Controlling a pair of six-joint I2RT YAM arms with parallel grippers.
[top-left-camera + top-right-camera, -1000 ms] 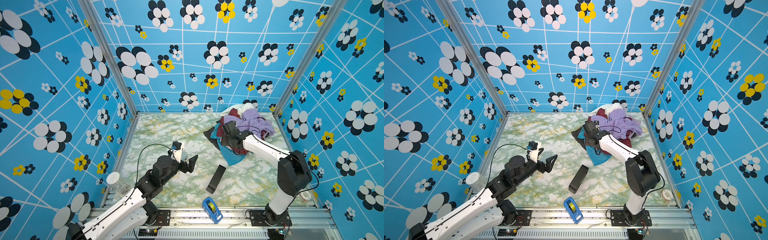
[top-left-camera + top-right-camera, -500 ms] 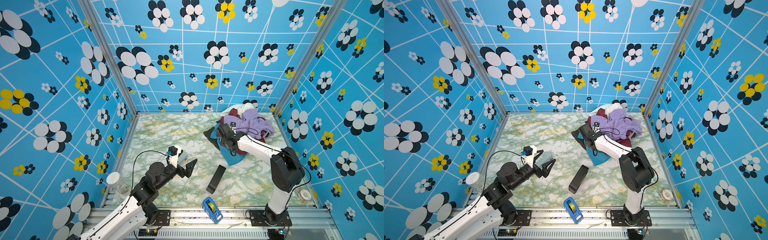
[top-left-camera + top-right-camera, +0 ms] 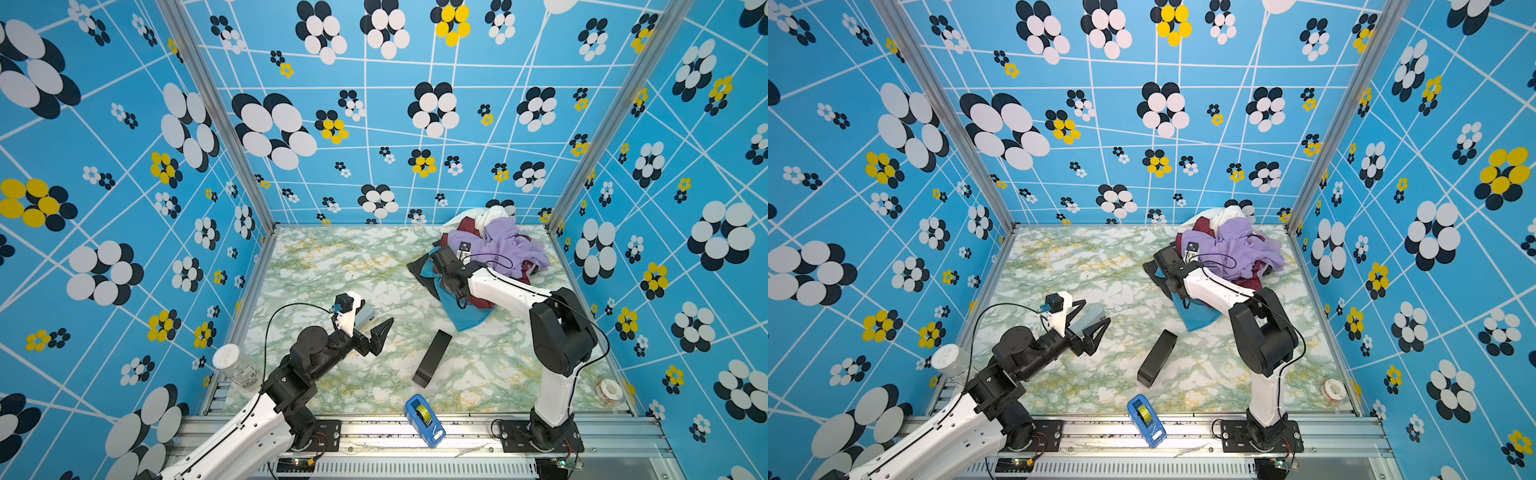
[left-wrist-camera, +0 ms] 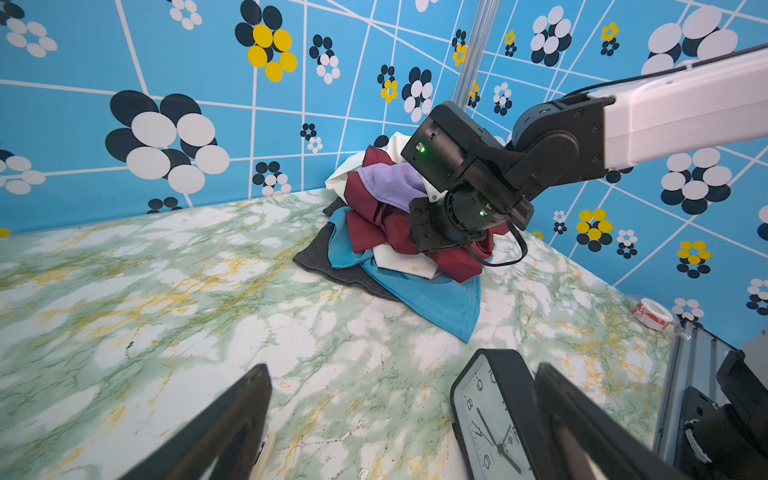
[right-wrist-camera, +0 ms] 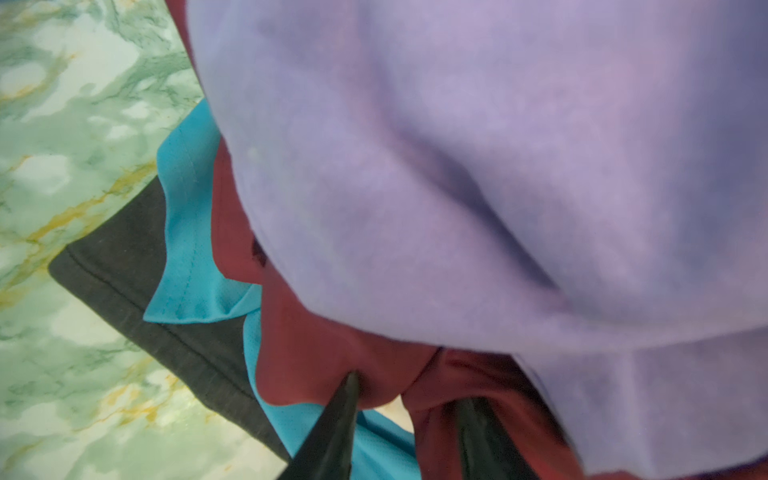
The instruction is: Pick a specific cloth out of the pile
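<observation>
The job is underway but is not yet done. The right claw (image 5: 407, 392) is reaching into the pile (image 3: 490, 257) from the side facing the middle of the desk (image 3: 332, 270); the pile itself is sitting in the far right corner. In the right wrist view its two dark fingers (image 5: 336, 424) are standing narrow and a little apart over the maroon shirt (image 5: 316, 357). I cannot tell whether they have a grip on it, or how firm any grip is. In both top views the wrist is hiding the claw tips.

The shirt is lying buried in the heap. The lavender garment (image 3: 498, 245) is draping over most of it, and the teal cloth (image 3: 465, 313) and a black cloth (image 3: 419, 272) are spreading out beneath. A white garment (image 3: 490, 216) is poking up at the back. Maroon is showing only in patches, at the top of the heap and along the front by the arm.

The left claw (image 3: 376, 323) is hovering wide open and empty over the desk, well apart from the pile and near a black clock (image 4: 490, 415).

Nearly everything is left to do, as I judge it: drawing the shirt out from under the lavender garment, freeing it from the other clothes and getting it clear of the heap. The lavender piece is likely to be dragging along, since it is resting right on top.
</observation>
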